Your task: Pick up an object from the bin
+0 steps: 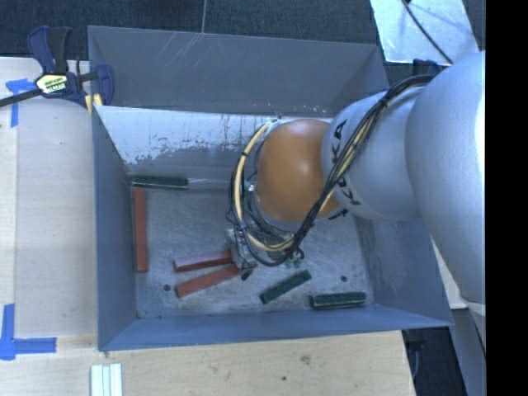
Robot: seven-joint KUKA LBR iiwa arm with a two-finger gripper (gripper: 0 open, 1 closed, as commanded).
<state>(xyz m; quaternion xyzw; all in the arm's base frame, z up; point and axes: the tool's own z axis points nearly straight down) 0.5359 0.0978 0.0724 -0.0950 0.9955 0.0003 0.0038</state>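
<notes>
1. Red-brown sticks, three in all, lie on the floor of the grey metal bin (111, 221). The long red-brown stick (141, 229) is farthest left, at 9 o'clock, running front to back just beside the left wall.
2. A dark green stick (159, 182) lies at 10 o'clock, along the foot of the back wall, near the long stick's far end.
3. At 7 o'clock the upper red-brown stick (200, 263) and the lower red-brown stick (205, 281) lie close together, drawing nearer towards their right ends.
4. The gripper (242, 259) is down at those right ends, near the middle of the floor. Whether it is released, clenched or grasping a stick cannot be told.
5. Above it sit the wrist's rounded orange cover (289, 172) and looping cables (244, 172).
6. At 5 o'clock a slanted dark green stick (285, 287) lies near the gripper, and a level dark green stick (338, 301) lies by the front wall.
7. The grey arm (412, 155) enters from 3 o'clock.
</notes>
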